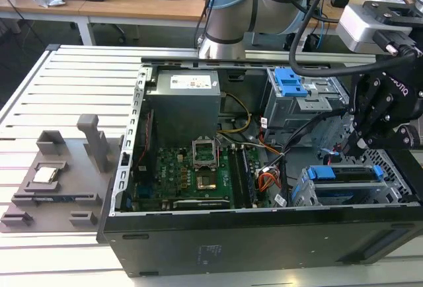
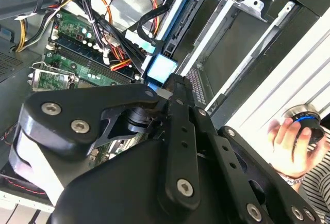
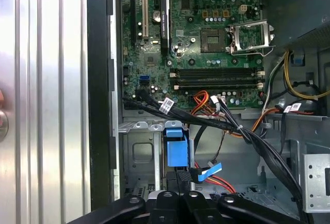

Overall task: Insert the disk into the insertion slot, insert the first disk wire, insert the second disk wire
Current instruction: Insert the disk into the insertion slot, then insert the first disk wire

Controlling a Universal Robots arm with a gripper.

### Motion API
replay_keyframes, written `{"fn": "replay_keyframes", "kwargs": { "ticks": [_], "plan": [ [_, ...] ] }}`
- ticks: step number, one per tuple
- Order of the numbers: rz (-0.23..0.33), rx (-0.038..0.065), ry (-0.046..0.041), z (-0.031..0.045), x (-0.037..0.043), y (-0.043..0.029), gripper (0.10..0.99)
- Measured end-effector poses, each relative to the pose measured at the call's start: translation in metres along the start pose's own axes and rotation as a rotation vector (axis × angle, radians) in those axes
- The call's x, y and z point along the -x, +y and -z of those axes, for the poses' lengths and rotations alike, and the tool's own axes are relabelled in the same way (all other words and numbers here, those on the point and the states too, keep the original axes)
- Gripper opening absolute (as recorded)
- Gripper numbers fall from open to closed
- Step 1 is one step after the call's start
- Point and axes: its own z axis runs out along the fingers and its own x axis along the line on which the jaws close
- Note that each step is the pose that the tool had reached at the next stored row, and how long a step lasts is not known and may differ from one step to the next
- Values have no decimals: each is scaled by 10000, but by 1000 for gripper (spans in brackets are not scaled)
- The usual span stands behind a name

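One tool (image 2: 172,87) near one disk (image 1: 344,173)

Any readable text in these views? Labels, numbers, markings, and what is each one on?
Power supply label: print too small to read.
Cable tag: too small to read.
Circuit board: white maker's mark, left unquoted; fine print unreadable.
Gripper: maker's mark on its body, left unquoted.
Case side: faint print, unreadable.

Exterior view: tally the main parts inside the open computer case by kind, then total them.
power supply: 1
motherboard: 1
disk: 1
insertion slot: 1
Total: 4
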Motion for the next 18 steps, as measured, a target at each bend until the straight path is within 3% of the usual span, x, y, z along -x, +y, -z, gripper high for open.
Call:
{"fn": "replay_keyframes", "kwargs": {
  "ticks": [6, 11, 18],
  "plan": [
    [-1, 0, 3, 0, 0, 0, 106],
    [0, 0, 7, -32, 56, -285, 106],
    [0, 2, 9, -45, 297, -551, 106]
  ]
}}
